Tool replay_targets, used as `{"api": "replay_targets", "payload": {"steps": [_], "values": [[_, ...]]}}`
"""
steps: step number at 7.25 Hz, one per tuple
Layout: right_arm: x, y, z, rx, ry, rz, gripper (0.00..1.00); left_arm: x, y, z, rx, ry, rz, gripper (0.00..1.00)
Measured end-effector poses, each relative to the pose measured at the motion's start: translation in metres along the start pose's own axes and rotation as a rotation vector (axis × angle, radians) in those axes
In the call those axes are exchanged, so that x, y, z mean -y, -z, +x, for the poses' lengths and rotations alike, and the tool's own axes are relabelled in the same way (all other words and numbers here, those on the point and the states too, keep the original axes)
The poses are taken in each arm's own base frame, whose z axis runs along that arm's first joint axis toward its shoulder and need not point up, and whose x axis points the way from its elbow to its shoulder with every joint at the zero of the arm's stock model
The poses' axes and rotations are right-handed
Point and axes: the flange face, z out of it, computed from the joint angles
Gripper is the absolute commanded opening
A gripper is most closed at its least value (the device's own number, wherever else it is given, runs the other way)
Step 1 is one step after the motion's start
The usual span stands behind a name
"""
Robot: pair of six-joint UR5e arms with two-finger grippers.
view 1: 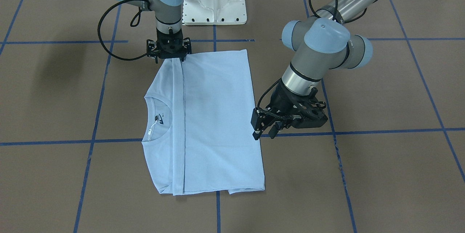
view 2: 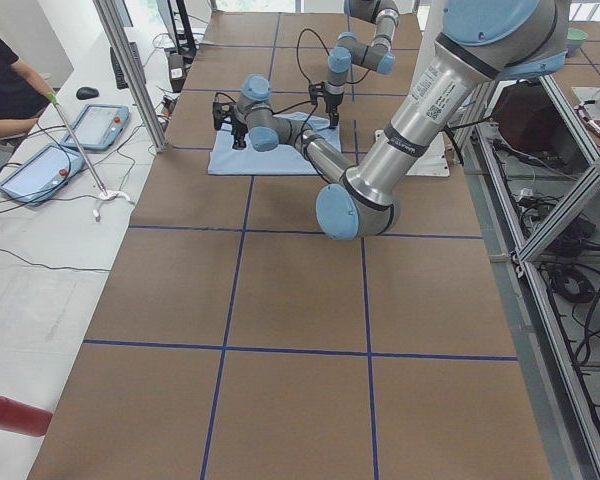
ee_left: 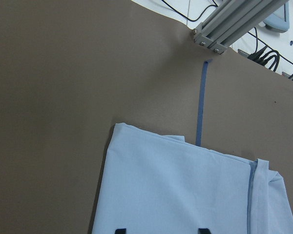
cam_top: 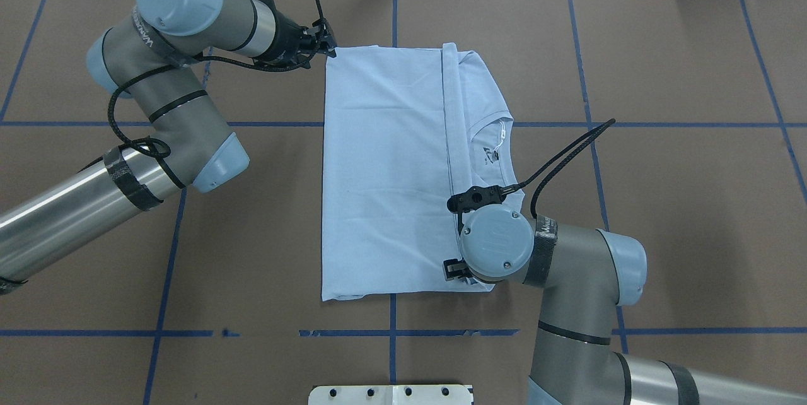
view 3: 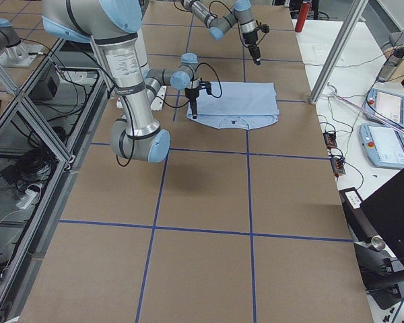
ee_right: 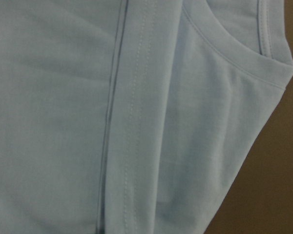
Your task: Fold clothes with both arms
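The pale light-blue T-shirt (view 1: 214,117) lies folded flat on the brown table, its hem strip laid across just below the collar (view 1: 158,118), where the dark logo and white tag show. The chest print is hidden. My left gripper (view 1: 264,133) is open and empty. It hangs above the shirt's far corner on my left (cam_top: 328,48), and the left wrist view shows the shirt (ee_left: 185,190) below its spread fingertips. My right gripper (view 1: 170,58) is down on the shirt's near edge at the folded hem, jaws spread. Its wrist view shows cloth and some brown table.
The white pedestal base (view 1: 214,0) stands at my edge of the table. Blue tape lines cross the brown surface. An aluminium post (ee_left: 234,24) rises past the far edge. An operator (view 2: 5,90) with tablets sits beyond it.
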Motion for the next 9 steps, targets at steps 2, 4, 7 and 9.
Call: {"api": "replay_targets", "payload": {"steps": [2, 4, 7, 9], "values": [[0.002, 0.005, -0.008, 0.012, 0.004, 0.003, 1.0, -0.001, -0.001, 0.0, 0.001, 0.0, -0.001, 0.58], [0.003, 0.001, -0.009, 0.004, 0.004, -0.002, 1.0, -0.002, -0.001, 0.0, 0.001, 0.0, -0.001, 0.58], [0.005, -0.009, -0.003, -0.015, 0.004, -0.017, 1.0, -0.002, -0.001, 0.0, 0.001, -0.001, -0.002, 0.58], [0.005, -0.016, 0.029, -0.038, 0.031, -0.04, 1.0, -0.002, 0.0, 0.001, -0.002, -0.002, -0.001, 0.58]]}}
